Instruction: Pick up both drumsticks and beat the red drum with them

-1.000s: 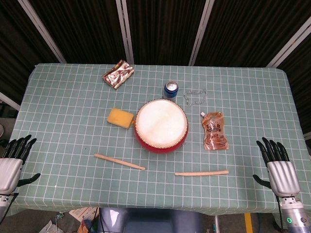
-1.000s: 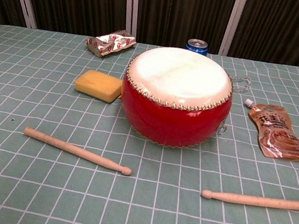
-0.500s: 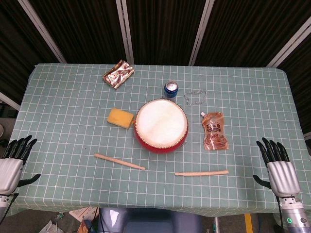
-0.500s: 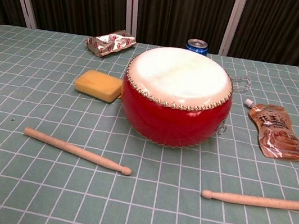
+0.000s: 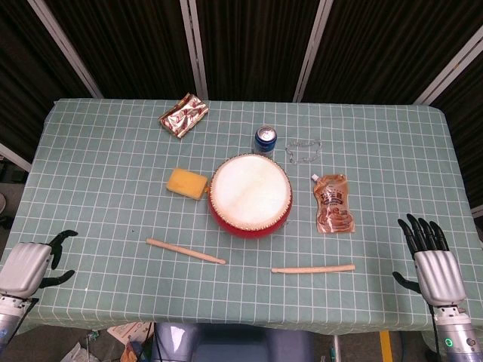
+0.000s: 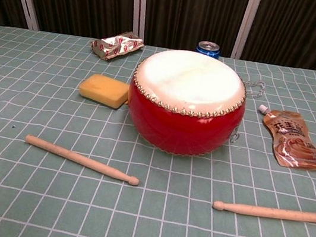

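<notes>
Centrally, on the green checked tablecloth [image 5: 98, 151]: one round red drum with a white skin head [image 5: 250, 195], standing upright at mid-frame in both views.

Below the drum, lower centre-left of the head view: one pale wooden drumstick [image 5: 186, 251], lying flat, its rounded tip pointing toward the lower right. Lower centre-right: a second pale wooden drumstick [image 5: 313, 268], lying nearly level, tip toward the left as the chest view shows. Both lie apart from the drum and well apart from either hand.

Just left of the drum: one yellow rectangular sponge [image 5: 186, 183]. Just above the drum: one blue drinks can [image 5: 265, 139], upright. Right of the can: a thin metal chain [image 5: 303, 149]. Right of the drum: a brown spouted sauce pouch [image 5: 333, 204], flat. Upper left of centre: a crinkled red-and-gold foil packet [image 5: 183, 115].

Lower left corner of the head view: left hand [image 5: 29, 264], above the tablecloth near its left edge, fingers curled partway over, holding nothing. Lower right corner: right hand [image 5: 432, 261], fingers straight and apart, holding nothing.
</notes>
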### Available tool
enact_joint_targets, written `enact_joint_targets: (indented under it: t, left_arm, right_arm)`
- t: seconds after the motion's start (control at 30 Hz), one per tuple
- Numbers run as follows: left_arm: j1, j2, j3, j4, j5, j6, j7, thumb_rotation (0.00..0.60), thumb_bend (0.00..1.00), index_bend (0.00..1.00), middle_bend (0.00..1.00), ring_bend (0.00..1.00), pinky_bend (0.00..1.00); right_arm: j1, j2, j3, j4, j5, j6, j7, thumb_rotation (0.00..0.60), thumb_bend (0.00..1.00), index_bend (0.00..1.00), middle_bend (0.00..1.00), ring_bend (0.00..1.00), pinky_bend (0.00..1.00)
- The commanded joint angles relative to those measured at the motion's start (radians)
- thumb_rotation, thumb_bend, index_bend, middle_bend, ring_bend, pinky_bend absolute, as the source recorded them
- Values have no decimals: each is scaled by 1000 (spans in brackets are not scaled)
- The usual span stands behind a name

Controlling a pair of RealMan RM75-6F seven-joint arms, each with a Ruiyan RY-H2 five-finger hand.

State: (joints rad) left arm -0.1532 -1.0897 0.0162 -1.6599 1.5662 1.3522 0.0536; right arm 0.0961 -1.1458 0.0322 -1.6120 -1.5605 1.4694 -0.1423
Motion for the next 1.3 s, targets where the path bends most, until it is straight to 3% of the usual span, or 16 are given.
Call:
enact_joint_targets:
  t: [0.03, 0.2, 0.43, 0.97, 1.3]
  left_arm:
    - [-63, -9, -23, -38, -56, -98, 79, 600, 167, 419, 1000, 1000, 1000]
    - [-142, -59, -67, -68, -166, -221, 192, 600, 197, 447, 1000, 1000, 1000]
    - [-222, -151, -104, -69, -265, -290, 359, 600, 206, 455, 1000, 1000, 1000]
    - [-357, -389, -121, 37, -433, -357, 595, 600, 259, 478, 1000, 1000, 1000]
    - [-409, -469, -130, 72, -522, -351, 658, 600, 273, 481, 1000, 1000, 1000]
  right_arm:
    - [1, -1, 0, 0, 0, -1, 0, 600, 154, 0, 0, 0, 61]
    - [1, 0, 1, -1, 5, -3, 4, 600, 155, 0, 0, 0, 61]
    - [3, 3, 1, -2, 4, -7, 10, 600, 154, 0, 0, 0, 61]
    - [6, 6, 0, -5, 6, -13, 27, 600, 154, 0, 0, 0, 62]
    - [7, 7, 0, -7, 7, -15, 33, 600, 155, 0, 0, 0, 62]
